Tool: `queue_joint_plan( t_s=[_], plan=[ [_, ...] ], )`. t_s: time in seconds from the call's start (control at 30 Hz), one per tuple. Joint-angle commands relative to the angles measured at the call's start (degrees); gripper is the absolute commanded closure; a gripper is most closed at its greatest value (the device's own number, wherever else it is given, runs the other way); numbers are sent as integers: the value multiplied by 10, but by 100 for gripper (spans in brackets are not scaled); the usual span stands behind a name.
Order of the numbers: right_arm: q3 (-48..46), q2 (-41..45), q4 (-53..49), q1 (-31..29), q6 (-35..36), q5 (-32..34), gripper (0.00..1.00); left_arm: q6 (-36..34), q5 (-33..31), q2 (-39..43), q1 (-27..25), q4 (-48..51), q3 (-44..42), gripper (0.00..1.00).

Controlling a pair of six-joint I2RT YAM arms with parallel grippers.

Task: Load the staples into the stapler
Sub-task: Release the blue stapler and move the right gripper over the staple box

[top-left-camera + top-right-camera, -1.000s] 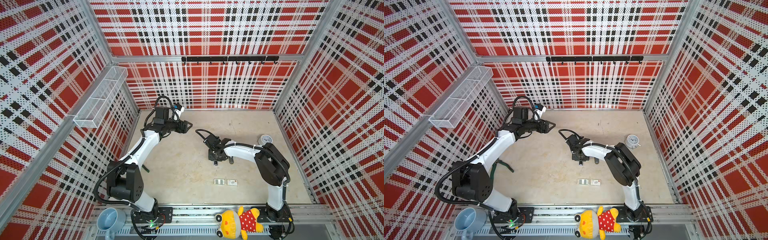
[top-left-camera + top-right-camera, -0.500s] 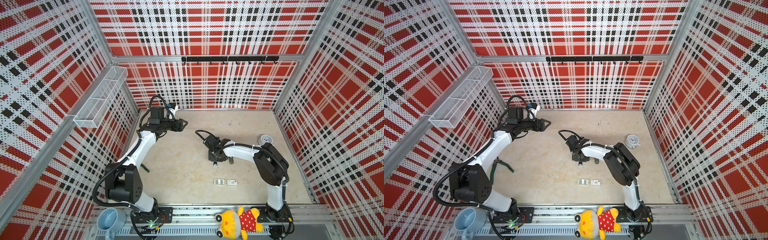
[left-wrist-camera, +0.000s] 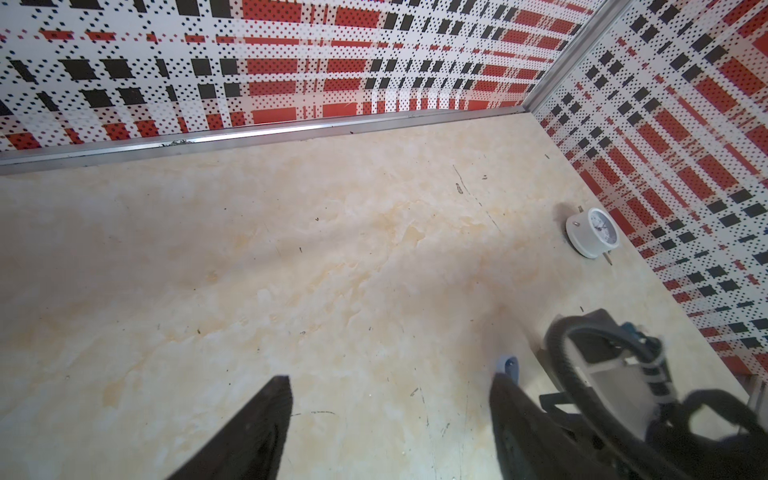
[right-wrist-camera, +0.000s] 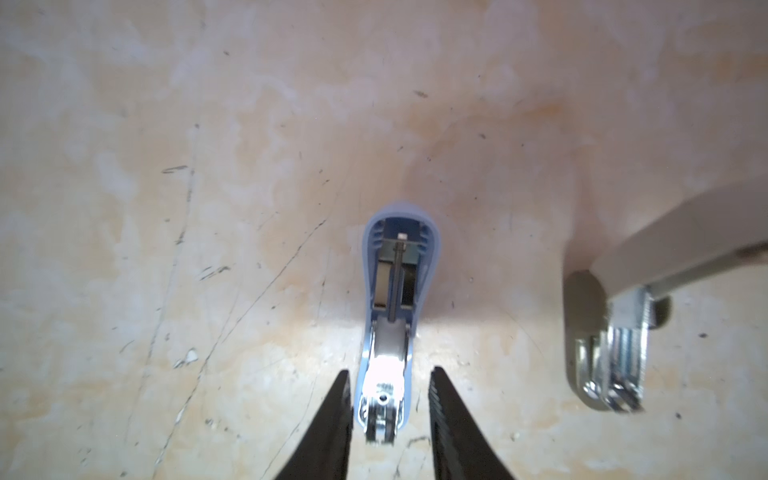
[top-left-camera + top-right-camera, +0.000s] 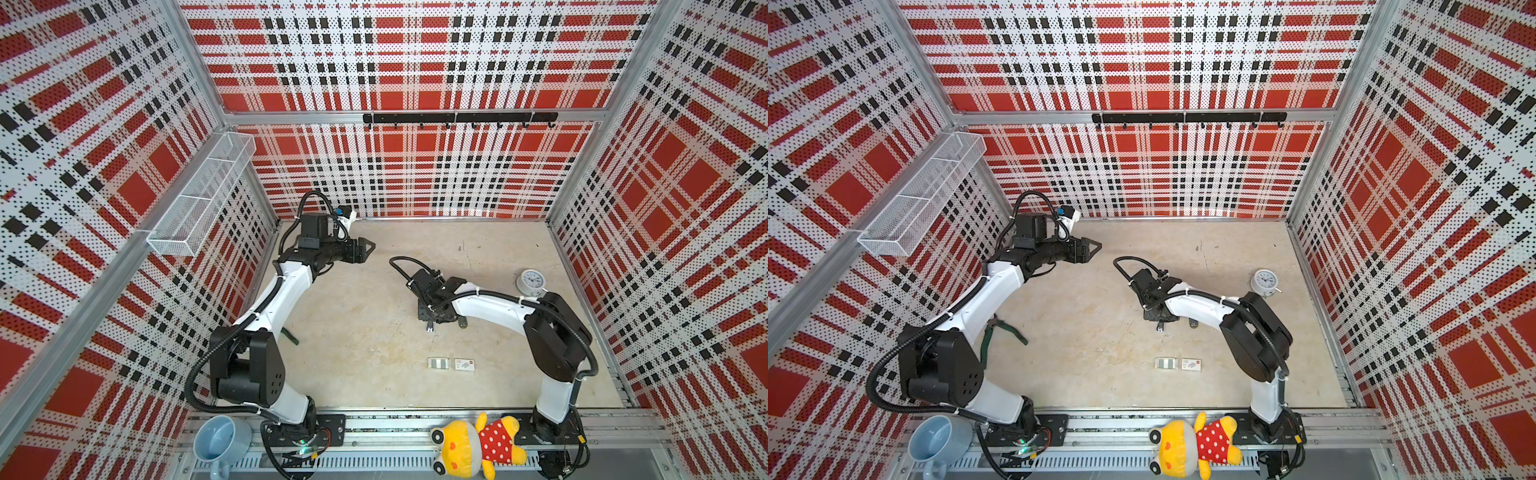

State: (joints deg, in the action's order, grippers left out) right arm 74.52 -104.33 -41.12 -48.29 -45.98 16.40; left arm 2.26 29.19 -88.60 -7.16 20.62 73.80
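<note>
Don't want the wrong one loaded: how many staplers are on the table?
2. The light-blue stapler lies opened, straddled by the right hand; the grey-beige stapler lies beside it, apart.

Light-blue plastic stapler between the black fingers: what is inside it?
Inside the light-blue plastic stapler: a silver metal channel with a thin rod. Glare hides the near end, straddled by the right gripper, so its contents there stay unseen.

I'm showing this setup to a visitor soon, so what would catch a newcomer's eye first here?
The red, black and white plaid walls enclosing the whole cell strike first. Next comes the yellow plush toy in a red spotted dress, lying at the front edge. In the middle, the right gripper points down with its jaws on either side of the opened light-blue stapler.
</note>
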Motion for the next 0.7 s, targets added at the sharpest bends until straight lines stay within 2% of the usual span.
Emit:
queue_joint_plan(
  t_s=[0.0,0.3,0.43,0.67],
  plan=[
    [-19,52,-29,-19,-19,24,67,-3,-10,15,4,2,-1,23],
    [-124,144,-53,-93,-110,8,73,-19,9,9,4,6,-7,23],
    [-148,134,-32,-121,-139,2,75,-23,34,2,2,6,-9,23],
    [-146,90,-12,-141,-162,-4,76,-34,36,0,-2,13,-13,23]
  ],
)
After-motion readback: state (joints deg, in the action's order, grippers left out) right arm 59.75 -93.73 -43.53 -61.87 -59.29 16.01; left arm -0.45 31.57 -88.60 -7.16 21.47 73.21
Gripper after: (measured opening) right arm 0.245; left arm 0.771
